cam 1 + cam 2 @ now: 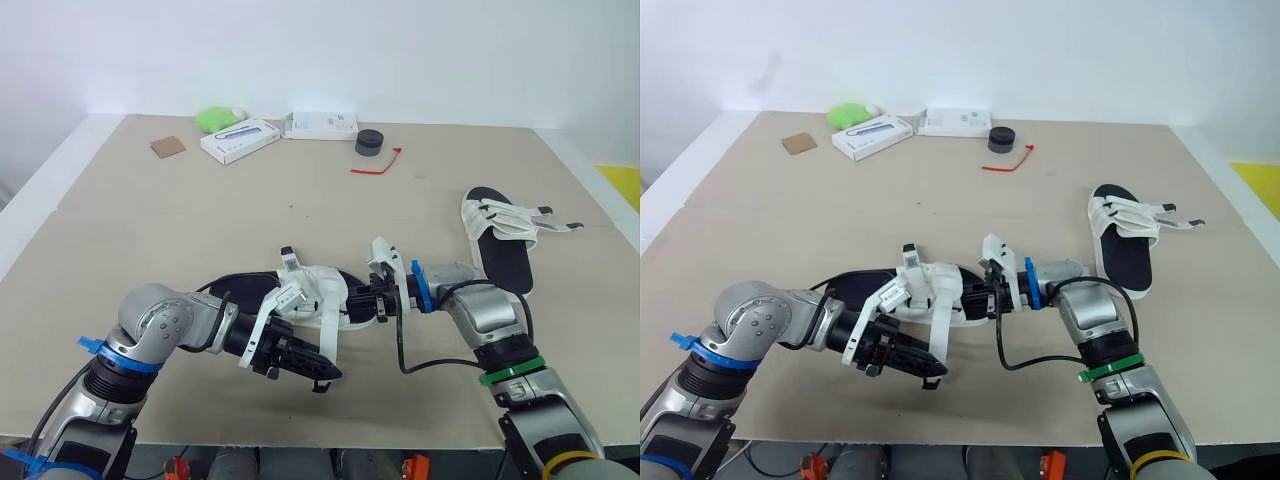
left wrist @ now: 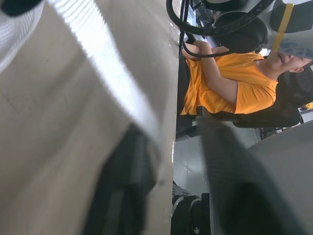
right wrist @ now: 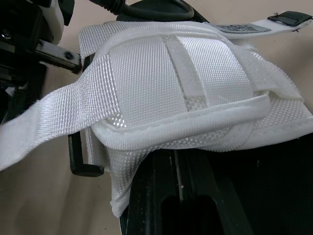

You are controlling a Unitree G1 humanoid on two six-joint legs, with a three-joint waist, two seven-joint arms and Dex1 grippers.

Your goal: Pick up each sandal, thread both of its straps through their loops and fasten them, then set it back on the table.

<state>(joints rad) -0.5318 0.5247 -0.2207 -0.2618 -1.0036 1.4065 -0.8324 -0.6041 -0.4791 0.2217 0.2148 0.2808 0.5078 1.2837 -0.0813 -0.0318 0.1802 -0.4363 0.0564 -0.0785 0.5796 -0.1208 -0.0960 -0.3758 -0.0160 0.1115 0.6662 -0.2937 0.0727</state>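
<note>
One sandal (image 1: 318,288), black-soled with white straps, is held just above the table's (image 1: 300,180) near middle. My right gripper (image 1: 374,302) is shut on its right end, seen close up under the white strap upper (image 3: 166,83). A loose white strap (image 1: 329,335) hangs down from it. My left gripper (image 1: 330,380) is below the sandal's left side with its fingers (image 2: 122,196) apart, and the strap (image 2: 107,83) lies against one finger. The second sandal (image 1: 500,235) lies flat at the right of the table, its straps trailing to the right.
At the far edge lie a green object (image 1: 212,118), two white boxes (image 1: 240,140), a black puck (image 1: 369,142), a red tie (image 1: 378,165) and a brown card (image 1: 167,146). A seated person (image 2: 230,88) in an orange shirt is beyond the near edge.
</note>
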